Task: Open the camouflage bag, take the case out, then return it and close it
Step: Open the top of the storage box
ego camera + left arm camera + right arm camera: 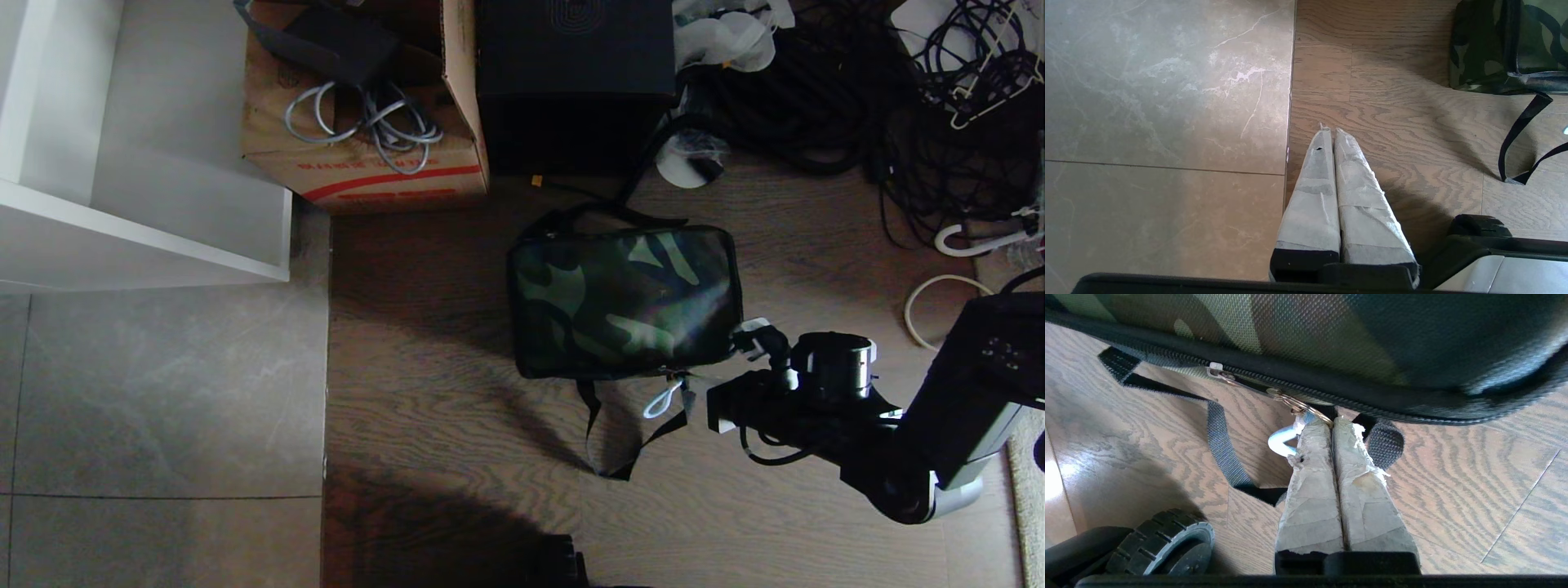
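Note:
The camouflage bag (624, 302) lies zipped on the wooden floor, its black strap handle (620, 445) trailing toward me. My right gripper (694, 390) reaches in from the right at the bag's near right corner. In the right wrist view my right gripper (1332, 421) is shut on the metal ring (1300, 406) of the zipper pull, with a white loop (1280, 440) hanging beside one finger. The zip (1274, 373) runs along the bag (1306, 330) edge. My left gripper (1329, 130) is shut on nothing, parked over the floor away from the bag (1490, 45). The case is out of view.
Behind the bag stand a brown cardboard box (367, 139) with cables and a tall plain black box (575, 82). Tangled black cables (857, 106) fill the far right. A white shelf unit (147, 204) is at the left. My base wheel (1167, 539) sits near the right gripper.

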You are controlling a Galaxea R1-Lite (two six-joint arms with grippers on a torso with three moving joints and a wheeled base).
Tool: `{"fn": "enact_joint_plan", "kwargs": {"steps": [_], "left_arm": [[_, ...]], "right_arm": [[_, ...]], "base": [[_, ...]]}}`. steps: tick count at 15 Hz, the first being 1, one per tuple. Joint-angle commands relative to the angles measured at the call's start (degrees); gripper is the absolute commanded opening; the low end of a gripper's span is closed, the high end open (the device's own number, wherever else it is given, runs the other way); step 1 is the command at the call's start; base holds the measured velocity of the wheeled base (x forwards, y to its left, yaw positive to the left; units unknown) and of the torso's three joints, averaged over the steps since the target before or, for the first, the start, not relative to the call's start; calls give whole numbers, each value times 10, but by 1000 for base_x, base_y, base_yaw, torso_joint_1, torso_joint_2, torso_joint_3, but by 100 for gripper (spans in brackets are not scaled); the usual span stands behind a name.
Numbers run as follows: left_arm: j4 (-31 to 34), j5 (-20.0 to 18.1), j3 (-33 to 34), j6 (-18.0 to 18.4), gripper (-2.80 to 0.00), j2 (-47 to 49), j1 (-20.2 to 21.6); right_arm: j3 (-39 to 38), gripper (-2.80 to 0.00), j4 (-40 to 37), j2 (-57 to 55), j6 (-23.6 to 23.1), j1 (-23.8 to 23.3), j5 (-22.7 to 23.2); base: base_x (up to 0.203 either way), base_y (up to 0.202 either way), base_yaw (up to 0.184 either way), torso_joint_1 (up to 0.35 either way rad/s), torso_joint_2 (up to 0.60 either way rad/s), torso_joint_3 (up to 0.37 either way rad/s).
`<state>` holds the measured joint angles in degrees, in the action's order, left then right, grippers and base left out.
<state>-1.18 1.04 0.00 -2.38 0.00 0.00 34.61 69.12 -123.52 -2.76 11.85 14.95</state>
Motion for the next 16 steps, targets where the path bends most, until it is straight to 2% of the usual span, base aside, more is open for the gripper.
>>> {"fn": "enact_joint_plan", "kwargs": {"steps": [1, 13, 16], "left_arm": [[0, 0, 5, -1, -280, 0, 0], [0, 0, 5, -1, -280, 0, 0], [0, 0, 6, -1, -280, 0, 0]], "right_arm": [[-1, -280, 4, 7, -2, -11, 10], [-2, -280, -34, 48, -16, -56, 33], [-4, -280, -48, 57, -17, -71, 56]], "base": [[0, 0, 0, 0, 0, 0], [0, 0, 0, 0, 0, 0], [0, 0, 0, 0, 0, 0]]}}
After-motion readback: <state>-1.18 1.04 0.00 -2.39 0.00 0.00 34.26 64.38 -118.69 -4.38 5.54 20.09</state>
